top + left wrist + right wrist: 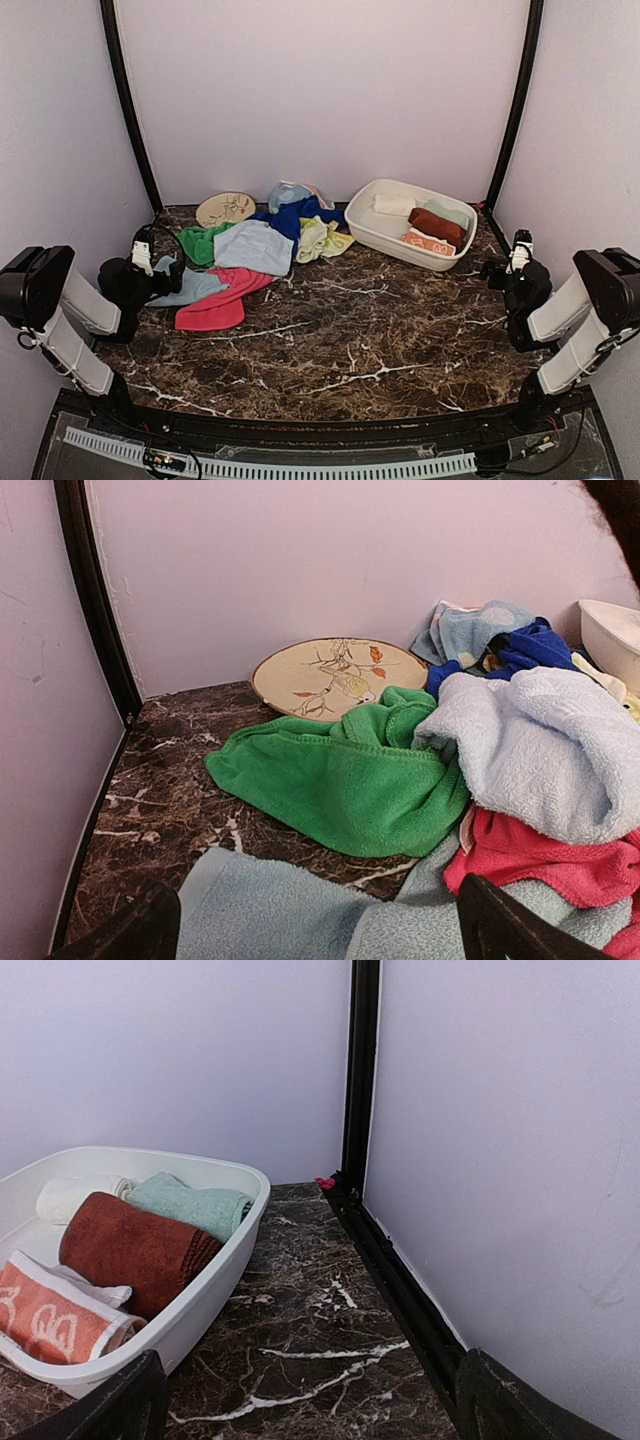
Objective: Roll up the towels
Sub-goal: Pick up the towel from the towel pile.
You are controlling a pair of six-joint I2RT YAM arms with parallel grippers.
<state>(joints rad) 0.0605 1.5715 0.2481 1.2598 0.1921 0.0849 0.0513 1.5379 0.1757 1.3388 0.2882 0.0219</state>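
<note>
**Heap straight ahead of the left fingers; right arm well off**

The loose towels [255, 250] lie in a heap on the left rear of the desk [380, 340], in front of the disc [225, 208] and left of the basin [400, 250]. The left fingers [505, 930] stand wide apart, holding nothing, and point into the heap's near-left edge. In the left wrist view a grey-blue towel [270, 915] lies right between and under them. The green towel [340, 780] is just ahead, the pale blue towel [540, 740] ahead to the right, and the pink towel [540, 855] close on the right. From above, the pink towel's long axis runs slantwise, near-left to far-right, and its near end is the part of the heap closest to the open middle of the desk.

The right fingers [520, 1405] are also wide apart and empty. They hang by the right wall, facing the far right corner, with the basin just to their left. The basin already holds rolls, among them a rust roll [135, 1245] and a pale green roll [195, 1205]. The heap lies beyond the basin, well apart from these fingers.

So the left arm is plainly the nearer one. I judge that the coming move is a short reach forward and down onto the grey-blue or pink towel, then a pull toward the bare middle where both arms can work. The grey-blue towel seems to overlap the pink one, so lifting either may drag its neighbour.
</note>
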